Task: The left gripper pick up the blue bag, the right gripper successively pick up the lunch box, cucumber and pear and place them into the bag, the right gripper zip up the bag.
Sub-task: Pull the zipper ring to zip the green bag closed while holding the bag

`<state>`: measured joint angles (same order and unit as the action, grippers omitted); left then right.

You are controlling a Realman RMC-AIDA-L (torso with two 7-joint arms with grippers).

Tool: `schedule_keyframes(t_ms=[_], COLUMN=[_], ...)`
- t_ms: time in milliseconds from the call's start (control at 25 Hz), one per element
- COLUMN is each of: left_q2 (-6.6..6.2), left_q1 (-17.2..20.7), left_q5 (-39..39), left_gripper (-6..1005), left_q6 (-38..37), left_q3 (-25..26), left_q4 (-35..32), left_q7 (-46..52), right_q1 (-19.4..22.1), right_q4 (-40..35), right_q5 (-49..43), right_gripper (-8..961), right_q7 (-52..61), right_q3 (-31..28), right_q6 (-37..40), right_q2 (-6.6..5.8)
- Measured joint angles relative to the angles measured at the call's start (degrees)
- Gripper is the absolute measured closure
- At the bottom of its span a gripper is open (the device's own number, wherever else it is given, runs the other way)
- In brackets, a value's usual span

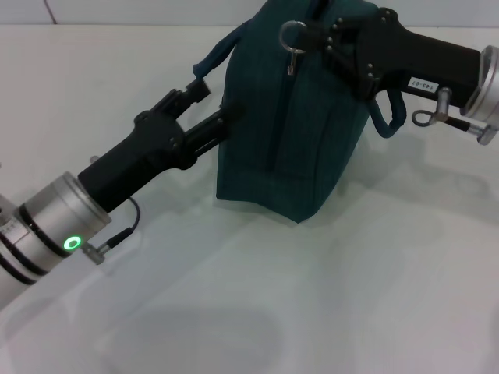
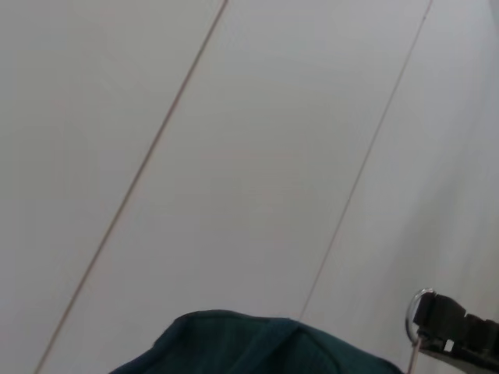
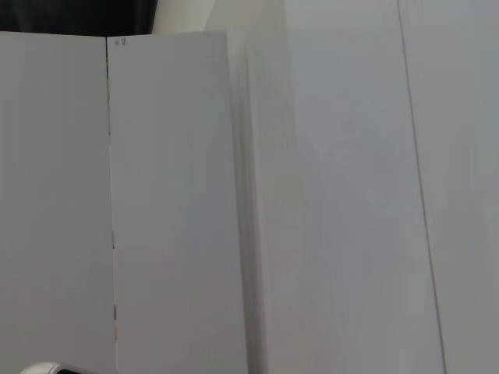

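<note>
So the blue bag (image 1: 292, 140) is standing upright on the white bench (image 1: 327, 296), roughly in the middle and toward the far side, with both arms on it. The left claw (image 1: 214, 105) comes in low from the left and is up against the bag's left side, one finger (image 1: 195, 92) right by the dark carry strap (image 1: 222, 47), the other against the side panel; can't tell if it's actually pinching anything. The right claw (image 1: 323, 39) reaches in from the right along the top of the bag, right by the metal zipper ring (image 1: 293, 35), which hangs in front of its tip. Those fingers are pressed together.
</note>
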<state>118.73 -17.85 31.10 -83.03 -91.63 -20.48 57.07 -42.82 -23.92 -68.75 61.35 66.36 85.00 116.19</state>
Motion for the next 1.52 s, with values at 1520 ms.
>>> schedule_keyframes(t_ms=[1520], left_q2=[0.98], left_q1=[-4.03], left_q5=[1.55], left_gripper=[295], left_q6=[4.86], left_q3=[-0.01], left_q4=[-0.08], left_q7=[0.42], right_q1=[0.2], right_q4=[0.11], right_q5=[0.02], right_gripper=[946], right_q7=[-0.1], right_q3=[0.44], right_q6=[1.13], right_q2=[0.0])
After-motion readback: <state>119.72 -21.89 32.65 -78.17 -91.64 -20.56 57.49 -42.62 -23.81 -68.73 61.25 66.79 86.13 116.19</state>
